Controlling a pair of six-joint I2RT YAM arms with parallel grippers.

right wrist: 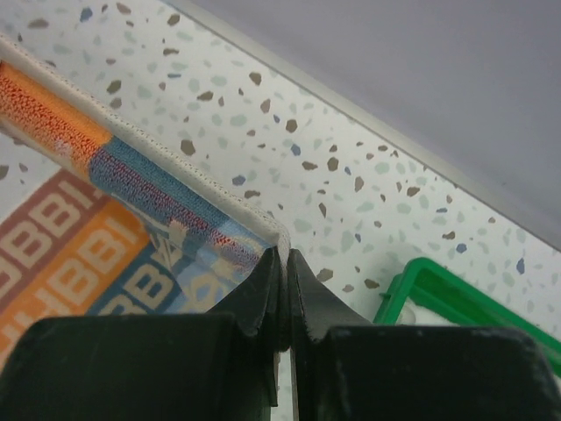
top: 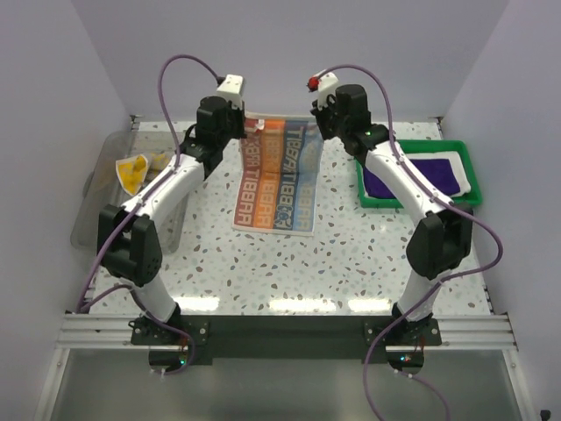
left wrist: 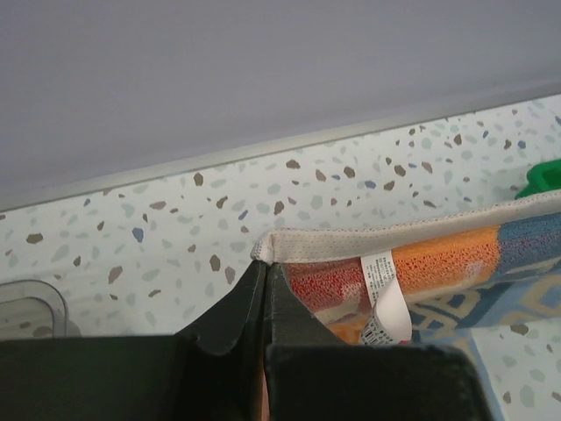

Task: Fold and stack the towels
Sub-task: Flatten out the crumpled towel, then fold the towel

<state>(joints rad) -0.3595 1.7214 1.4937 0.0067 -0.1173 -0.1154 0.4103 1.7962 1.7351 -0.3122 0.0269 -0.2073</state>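
Two corners of the lettered towel (top: 279, 175) are pinched. The left gripper (left wrist: 265, 270) is clenched on the left one and the right gripper (right wrist: 285, 256) on the right one; both wrist views show it close up. Only the top view shows the towel spread over the middle of the table (top: 219, 263), and the purple towel (top: 421, 174) in the green tray (top: 419, 203). Only the left wrist view shows the care label (left wrist: 382, 298).

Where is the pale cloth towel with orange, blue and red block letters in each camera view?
Top external: pale lettered towel in the centre, far edge held up.
Left wrist: lower right, corner pinched by the left gripper.
Right wrist: left side, corner pinched by the right gripper.
Shared landmark: green plastic tray, at right in top and left wrist views, lower right in right wrist.
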